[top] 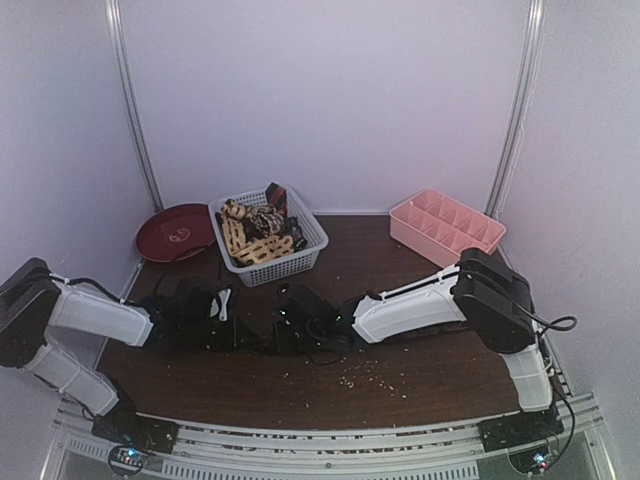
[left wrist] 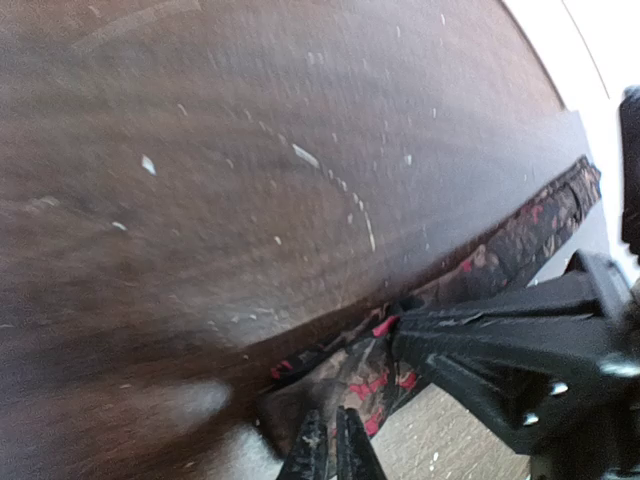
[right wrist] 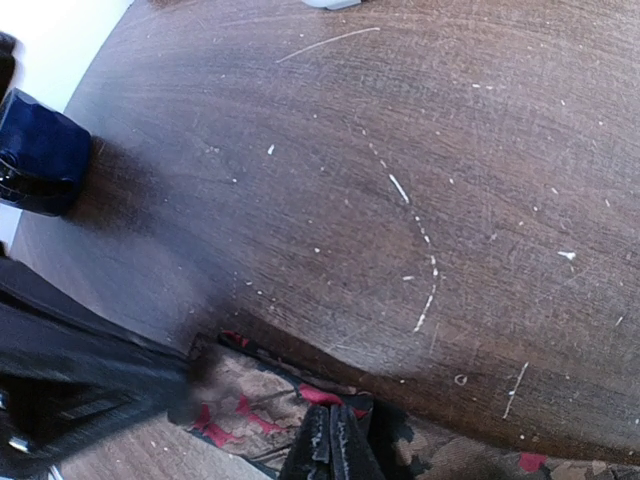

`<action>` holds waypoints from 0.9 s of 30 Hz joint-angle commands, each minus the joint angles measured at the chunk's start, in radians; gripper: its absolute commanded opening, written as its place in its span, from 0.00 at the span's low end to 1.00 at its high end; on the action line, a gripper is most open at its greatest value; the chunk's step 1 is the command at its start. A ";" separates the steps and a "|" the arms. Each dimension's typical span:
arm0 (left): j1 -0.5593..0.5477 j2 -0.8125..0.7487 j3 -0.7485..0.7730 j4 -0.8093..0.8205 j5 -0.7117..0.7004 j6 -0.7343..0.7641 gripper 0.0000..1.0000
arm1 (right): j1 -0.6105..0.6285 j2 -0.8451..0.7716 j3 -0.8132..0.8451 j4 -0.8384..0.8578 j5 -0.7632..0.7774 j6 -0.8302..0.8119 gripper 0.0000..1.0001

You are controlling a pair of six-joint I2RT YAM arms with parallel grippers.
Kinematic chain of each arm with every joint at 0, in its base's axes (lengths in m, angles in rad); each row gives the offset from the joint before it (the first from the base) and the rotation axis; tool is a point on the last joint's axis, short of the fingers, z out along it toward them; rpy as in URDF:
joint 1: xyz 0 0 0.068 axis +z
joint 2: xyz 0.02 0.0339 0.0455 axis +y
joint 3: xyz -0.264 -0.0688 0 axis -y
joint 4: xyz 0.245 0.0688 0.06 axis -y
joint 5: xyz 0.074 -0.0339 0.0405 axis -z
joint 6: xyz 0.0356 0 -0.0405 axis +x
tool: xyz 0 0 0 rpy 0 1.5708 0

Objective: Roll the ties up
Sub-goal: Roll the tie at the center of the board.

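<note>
Bench (top: pixel 400 270) carried everything. Both arms lay low over it, left arm (top: pixel 100 315) & right arm (top: pixel 410 305) stretched inward, forearms almost flat, wrists nearly meeting at centre. Beyond both tools, white basket (top: pixel 300 262) held the other ties (top: pixel 255 232) in a heap. The tie being worked, dark w/ red-pink pattern (left wrist: pixel 520 240), lay on the bench running from the left tool's tips under the right one and on well past it to the right. Left tool (left wrist: pixel 328 445) was pressed together, pinching the tie's end right under its tips. Right tool (right wrist: pixel 328 445) was likewise closed, nipping the fabric directly below it, just beside the left tool. Judged step: start of rolling this tie, w/ the end gripped & no coil visible. Next move prob. needs one tool to anchor the fabric while the other turns the end over on itself, w/ even tension so the soft strip doesn't skew or slip out.
</note>
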 commanded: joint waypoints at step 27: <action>-0.005 0.075 -0.025 0.055 -0.017 -0.021 0.00 | 0.004 -0.020 -0.092 0.053 0.013 -0.007 0.03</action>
